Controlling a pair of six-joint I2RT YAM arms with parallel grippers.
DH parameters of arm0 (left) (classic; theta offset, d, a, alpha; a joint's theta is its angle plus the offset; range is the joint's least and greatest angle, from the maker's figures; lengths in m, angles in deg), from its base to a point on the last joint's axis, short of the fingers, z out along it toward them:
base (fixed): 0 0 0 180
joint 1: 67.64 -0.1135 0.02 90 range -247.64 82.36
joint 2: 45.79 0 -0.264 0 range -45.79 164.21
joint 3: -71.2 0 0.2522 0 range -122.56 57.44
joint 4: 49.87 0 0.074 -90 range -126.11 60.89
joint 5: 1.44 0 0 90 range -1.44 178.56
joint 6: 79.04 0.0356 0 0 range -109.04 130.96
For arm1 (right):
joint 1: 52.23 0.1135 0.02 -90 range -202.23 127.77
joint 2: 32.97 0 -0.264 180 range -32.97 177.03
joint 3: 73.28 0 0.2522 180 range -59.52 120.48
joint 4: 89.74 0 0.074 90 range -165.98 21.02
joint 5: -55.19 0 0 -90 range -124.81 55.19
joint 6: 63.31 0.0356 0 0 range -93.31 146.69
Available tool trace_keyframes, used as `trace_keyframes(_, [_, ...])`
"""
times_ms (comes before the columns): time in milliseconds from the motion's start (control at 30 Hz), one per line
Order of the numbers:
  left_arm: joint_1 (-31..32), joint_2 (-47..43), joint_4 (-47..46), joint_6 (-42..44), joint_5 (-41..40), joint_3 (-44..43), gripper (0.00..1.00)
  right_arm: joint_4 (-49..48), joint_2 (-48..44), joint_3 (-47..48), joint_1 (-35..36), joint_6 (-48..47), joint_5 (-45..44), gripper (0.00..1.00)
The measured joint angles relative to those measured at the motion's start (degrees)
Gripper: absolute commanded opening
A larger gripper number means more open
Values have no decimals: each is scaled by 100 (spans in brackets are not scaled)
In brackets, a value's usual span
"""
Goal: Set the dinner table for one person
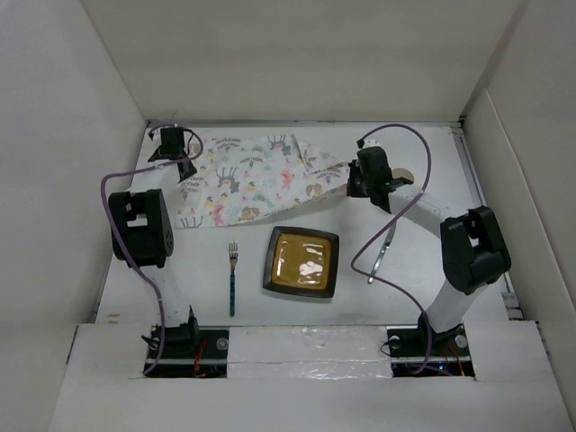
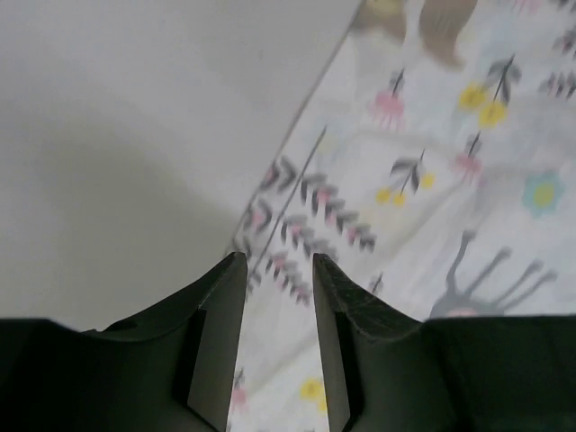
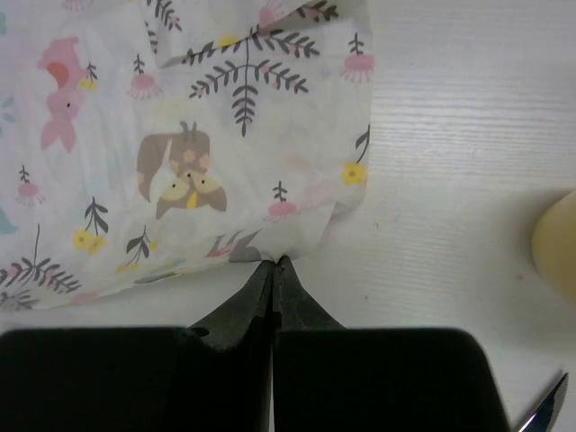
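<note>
The white dinner table carries a placemat printed with animals and leaves, lying rumpled toward the back. My right gripper is shut on the placemat's right corner, and the right wrist view shows the cloth pinched at the closed tips of that gripper. My left gripper is at the placemat's left end. In the left wrist view this gripper stands open, with the placemat's edge lying under the gap between its fingers. A dark square plate with a yellow middle and a fork lie in front.
A knife lies under the right arm, and its tip shows in the right wrist view. A pale yellow round thing sits just right of the right gripper. White panels wall the table on three sides.
</note>
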Motion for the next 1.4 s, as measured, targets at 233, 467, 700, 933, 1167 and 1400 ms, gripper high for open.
trace_keyframes(233, [26,-1858,120,-815,378,2190,56,-109,0,-87,-472,9,376,0])
trace_keyframes(467, [24,-3163,-72,-1587,411,3517,57,-289,0,-459,-658,72,831,0])
trace_keyframes(700, [24,-3580,-173,-2111,597,4581,51,-433,0,-474,-649,116,1029,0])
trace_keyframes(933, [24,-3150,-542,-2330,608,4614,41,-455,0,-476,-649,138,1069,0])
trace_keyframes(1167, [28,-2848,-1021,-2511,487,4625,8,-485,0,-507,-649,138,1067,0])
trace_keyframes(1400, [50,-2841,-1292,-2592,376,4736,0,-494,-9,-551,-649,138,1067,0])
